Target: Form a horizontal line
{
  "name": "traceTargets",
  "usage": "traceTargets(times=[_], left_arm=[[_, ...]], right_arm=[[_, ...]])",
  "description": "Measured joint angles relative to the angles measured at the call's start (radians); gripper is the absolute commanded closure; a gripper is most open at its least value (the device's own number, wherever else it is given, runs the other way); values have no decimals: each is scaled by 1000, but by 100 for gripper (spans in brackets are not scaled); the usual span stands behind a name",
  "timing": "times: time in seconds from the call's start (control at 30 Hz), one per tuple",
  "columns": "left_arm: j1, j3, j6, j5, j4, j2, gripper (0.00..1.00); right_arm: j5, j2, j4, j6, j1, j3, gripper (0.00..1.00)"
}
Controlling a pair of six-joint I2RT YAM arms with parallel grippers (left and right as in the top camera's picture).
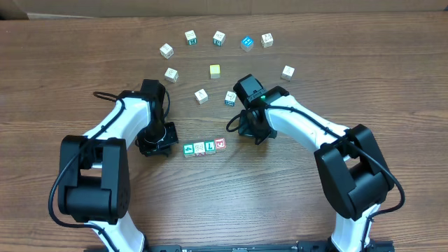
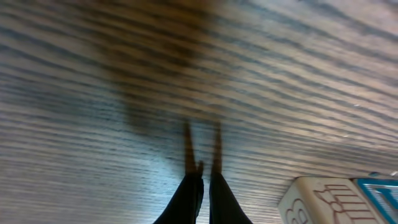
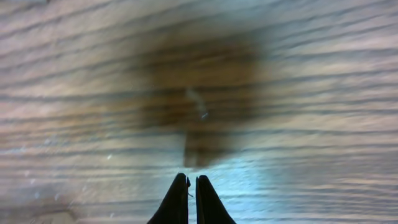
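Several small picture blocks form a short row (image 1: 204, 147) in the middle of the wooden table, running left to right from a green-faced block (image 1: 189, 149) to a red-faced block (image 1: 220, 144). My left gripper (image 1: 166, 142) is shut and empty, low over the table just left of the row. In the left wrist view its fingers (image 2: 205, 178) are closed, and a white block (image 2: 323, 202) of the row shows at the bottom right. My right gripper (image 1: 236, 126) is shut and empty, just up and right of the row. The right wrist view shows closed fingers (image 3: 191, 182) over bare wood.
Several loose blocks lie in an arc at the back: white ones (image 1: 166, 50) (image 1: 190, 37) (image 1: 219, 37), a blue one (image 1: 246, 43), others (image 1: 267, 40) (image 1: 288, 72) (image 1: 171, 74). A yellow-green block (image 1: 215, 71) and two nearer blocks (image 1: 201, 96) (image 1: 230, 98) lie behind the row.
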Motion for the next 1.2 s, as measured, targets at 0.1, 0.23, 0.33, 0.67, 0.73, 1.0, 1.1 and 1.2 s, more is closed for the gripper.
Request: traceTargets(times=[0.1,0.23,0.33,0.67,0.73,1.0,1.1,1.2], left_arm=[[0,-9,0,11,17,-7,96],[0,-11,0,32,32,-8,96],[0,-11,0,59,46,-8,96],[0,-17,0,107,50,-8,96],[-3,-17,0,117,50,-8,96],[-7,-18,0,132,50,-8,96],[-7,-19,0,136,51,-8,96],[-7,-19,0,136,51,-8,96]], right_arm=[[-21,0,6,-5,23,0,96],[-35,0,18,-8,50,0,96],[-42,0,22,-8,59,0,96],[-73,0,26,-8,59,0,96],[-88,0,26,-8,60,0,96],[-103,0,27,-8,68,0,96],[-106,0,36,-8,79,0,96],[-106,0,39,-8,81,0,96]])
